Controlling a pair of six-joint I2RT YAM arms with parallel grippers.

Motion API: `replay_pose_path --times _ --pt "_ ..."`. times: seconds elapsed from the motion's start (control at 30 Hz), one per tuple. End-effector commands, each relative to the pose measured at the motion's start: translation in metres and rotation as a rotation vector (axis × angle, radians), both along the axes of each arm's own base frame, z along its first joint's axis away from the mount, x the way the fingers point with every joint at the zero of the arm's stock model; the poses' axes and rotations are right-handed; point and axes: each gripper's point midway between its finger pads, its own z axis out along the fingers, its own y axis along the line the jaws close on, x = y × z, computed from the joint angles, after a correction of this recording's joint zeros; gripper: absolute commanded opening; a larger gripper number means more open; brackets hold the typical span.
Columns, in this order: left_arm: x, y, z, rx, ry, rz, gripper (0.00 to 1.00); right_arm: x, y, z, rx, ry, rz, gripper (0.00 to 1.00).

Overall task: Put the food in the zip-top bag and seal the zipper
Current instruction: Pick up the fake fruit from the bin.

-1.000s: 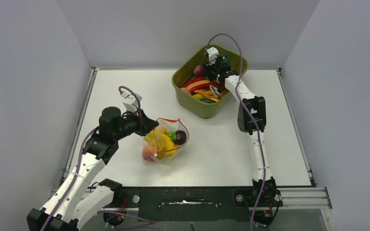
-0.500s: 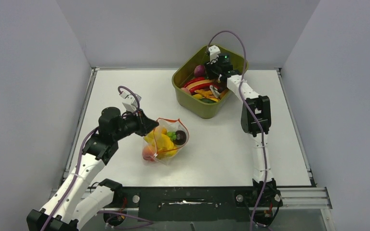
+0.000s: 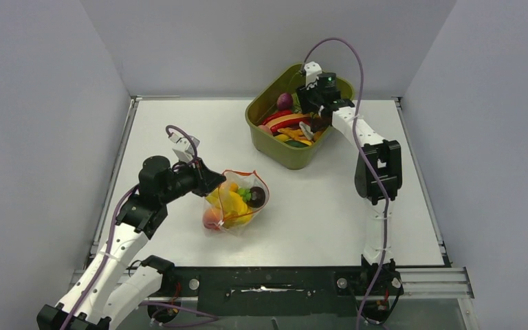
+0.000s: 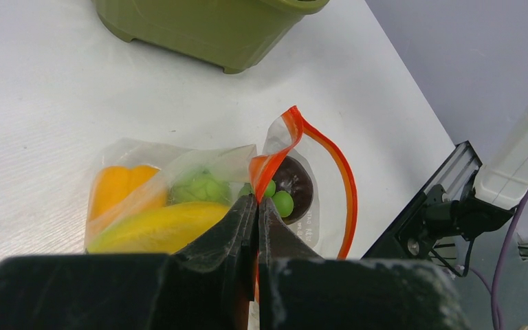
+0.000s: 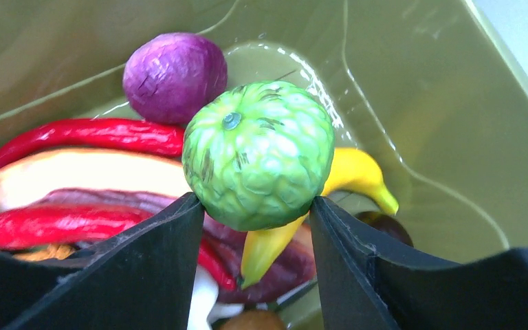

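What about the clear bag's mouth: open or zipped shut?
Open. The zipper gapes in a wide loop, its two sides apart, while the left gripper pinches one edge of the zip-top bag.

An olive-green plastic tub [image 3: 283, 157] stands upright on the white table [image 3: 179, 124], right of centre near the table's back edge and turned at an angle to it. Its inner walls [image 5: 419, 89] are smooth and glossy. Plain grey walls enclose the table at the back [image 3: 247, 41], left [image 3: 34, 137] and right [image 3: 488, 137]. A black base plate [image 3: 268, 283] runs along the near edge, with a ribbed aluminium rail [image 3: 430, 280] at its right end.
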Motion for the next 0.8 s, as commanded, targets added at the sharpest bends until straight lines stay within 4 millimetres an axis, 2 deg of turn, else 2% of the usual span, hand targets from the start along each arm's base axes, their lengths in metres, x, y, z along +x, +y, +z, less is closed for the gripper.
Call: replay_pose_path --times 0.0,0.17,0.33,0.37,0.4,0.53,0.77 --pt "0.003 0.0 0.02 -0.022 -0.072 0.004 0.0 -0.024 0.002 0.066 0.101 -0.074 -0.011 0.47" --pt "0.004 0.001 0.023 -0.017 -0.08 0.008 0.0 -0.065 0.006 0.083 0.179 -0.046 0.015 0.46" --pt "0.004 0.001 0.024 -0.02 -0.089 0.006 0.0 -0.116 0.018 0.107 0.254 -0.053 0.098 0.46" --pt "0.005 0.001 0.024 -0.02 -0.091 0.007 0.0 -0.128 0.021 0.118 0.274 -0.071 0.123 0.46" --pt "0.005 0.001 0.024 -0.021 -0.09 0.006 0.0 -0.139 0.025 0.122 0.288 -0.073 0.148 0.46" --pt "0.005 -0.001 0.026 -0.032 -0.092 0.003 0.0 -0.184 0.043 0.141 0.373 -0.08 0.286 0.46" --pt "0.005 -0.001 0.029 -0.04 -0.099 0.003 0.0 -0.267 0.082 0.155 0.545 0.0 0.567 0.46"
